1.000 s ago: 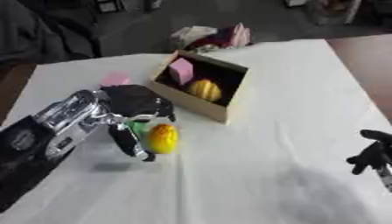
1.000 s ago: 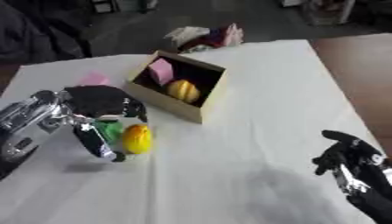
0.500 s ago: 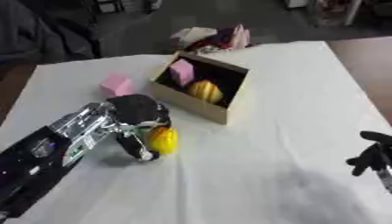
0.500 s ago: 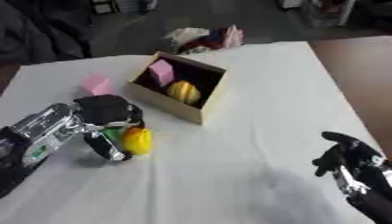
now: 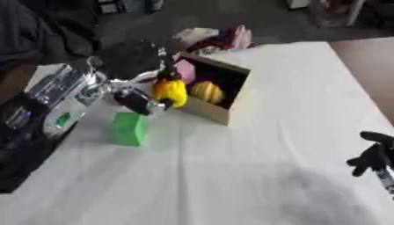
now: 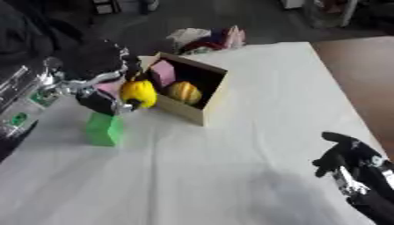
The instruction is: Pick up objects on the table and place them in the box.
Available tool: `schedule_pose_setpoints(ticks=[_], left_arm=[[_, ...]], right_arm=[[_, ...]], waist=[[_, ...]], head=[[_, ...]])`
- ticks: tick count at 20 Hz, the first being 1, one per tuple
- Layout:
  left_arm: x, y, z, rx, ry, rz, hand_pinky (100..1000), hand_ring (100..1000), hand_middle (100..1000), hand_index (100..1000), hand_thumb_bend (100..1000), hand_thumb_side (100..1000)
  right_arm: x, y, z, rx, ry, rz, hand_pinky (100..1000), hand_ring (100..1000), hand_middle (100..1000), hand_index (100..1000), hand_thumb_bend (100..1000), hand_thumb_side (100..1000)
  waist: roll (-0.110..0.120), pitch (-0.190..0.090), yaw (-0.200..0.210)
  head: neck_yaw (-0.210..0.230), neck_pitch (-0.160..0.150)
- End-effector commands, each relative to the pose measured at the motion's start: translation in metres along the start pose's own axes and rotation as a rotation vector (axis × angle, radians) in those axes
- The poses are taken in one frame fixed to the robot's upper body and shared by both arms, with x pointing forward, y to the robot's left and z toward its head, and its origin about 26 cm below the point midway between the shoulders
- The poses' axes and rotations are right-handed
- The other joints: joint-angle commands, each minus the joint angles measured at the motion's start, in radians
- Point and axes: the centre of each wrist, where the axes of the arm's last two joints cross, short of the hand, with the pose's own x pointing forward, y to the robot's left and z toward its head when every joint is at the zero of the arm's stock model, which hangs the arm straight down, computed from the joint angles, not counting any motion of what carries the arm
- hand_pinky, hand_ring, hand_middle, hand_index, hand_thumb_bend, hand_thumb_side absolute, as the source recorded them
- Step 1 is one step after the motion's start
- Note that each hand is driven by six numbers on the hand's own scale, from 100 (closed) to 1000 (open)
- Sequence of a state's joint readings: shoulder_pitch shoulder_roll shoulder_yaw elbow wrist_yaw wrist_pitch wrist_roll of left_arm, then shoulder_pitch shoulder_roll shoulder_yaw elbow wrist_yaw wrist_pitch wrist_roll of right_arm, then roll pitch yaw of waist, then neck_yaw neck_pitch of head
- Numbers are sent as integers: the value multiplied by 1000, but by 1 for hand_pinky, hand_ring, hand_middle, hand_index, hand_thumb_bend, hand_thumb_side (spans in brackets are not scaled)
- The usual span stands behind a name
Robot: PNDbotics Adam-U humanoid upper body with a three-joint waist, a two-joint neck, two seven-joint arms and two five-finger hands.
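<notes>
Just left of the box (image 5: 219, 94), the left hand (image 5: 135, 70) is carrying a yellow object (image 5: 170, 92), fingers curling round it from above and behind. It is hanging off the cloth, level with the box's near-left wall, so the opening is lying directly to its right and slightly beyond. Long axis of the yellow piece is running roughly level. Box is already holding a pink block (image 6: 162, 72) and an orange-yellow item (image 6: 184, 92). Green block (image 5: 129, 128) is standing on the table below the left forearm. Right hand (image 6: 344, 158) is idling near the lower right corner, fingers loosely bent, holding nothing, far from the box.
</notes>
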State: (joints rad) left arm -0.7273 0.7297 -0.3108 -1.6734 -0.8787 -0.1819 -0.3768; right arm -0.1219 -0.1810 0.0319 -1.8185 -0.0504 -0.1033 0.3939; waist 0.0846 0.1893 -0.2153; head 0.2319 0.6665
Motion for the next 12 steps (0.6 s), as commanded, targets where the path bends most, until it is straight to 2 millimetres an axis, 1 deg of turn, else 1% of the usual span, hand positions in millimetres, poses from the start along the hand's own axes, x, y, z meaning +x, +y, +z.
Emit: schedule_pose_setpoints(ticks=[1,3,5,6,7,8,10,11,12], left_arm=[[-15,1,-17,20,56,32,659,477,457,605,250,307],[-19,-11,-34,-3,71,34,678,499,480,630,277,322],[-22,-25,-47,-27,85,38,694,540,524,670,309,337],[-23,-31,-53,-29,96,43,706,577,556,692,327,337],[-23,-38,-59,-26,106,47,711,584,560,695,333,337],[-23,-43,-63,-17,114,49,723,607,578,710,363,335],[-23,-53,-68,0,124,45,723,607,578,710,363,335],[-22,-57,-70,4,125,44,749,672,653,791,439,341],[-20,-61,-72,6,126,43,763,706,700,837,469,342]], right_arm=[[5,-2,-2,15,-15,15,687,475,489,837,100,412],[4,0,-3,19,-17,8,687,475,489,837,100,412],[5,1,-5,23,-22,2,687,475,490,837,100,407],[5,2,-5,24,-23,-1,687,474,489,837,100,413],[5,2,-5,26,-23,-3,687,475,489,837,100,413],[5,3,-6,29,-25,-5,688,475,489,837,100,413],[5,3,-6,32,-27,-7,688,475,489,837,100,413],[5,4,-6,33,-28,-8,687,474,489,837,100,413],[5,4,-7,35,-28,-10,688,474,489,837,100,414]], waist=[[-7,-16,-5],[-10,-16,-12],[-14,-16,-18],[-15,-16,-21],[-15,-16,-23],[-16,-17,-25],[-17,-17,-27],[-17,-17,-28],[-18,-17,-30]], head=[[7,-8],[10,-6],[15,-5],[19,-5],[22,-4],[24,-4],[26,-3],[28,-4],[29,-5]])
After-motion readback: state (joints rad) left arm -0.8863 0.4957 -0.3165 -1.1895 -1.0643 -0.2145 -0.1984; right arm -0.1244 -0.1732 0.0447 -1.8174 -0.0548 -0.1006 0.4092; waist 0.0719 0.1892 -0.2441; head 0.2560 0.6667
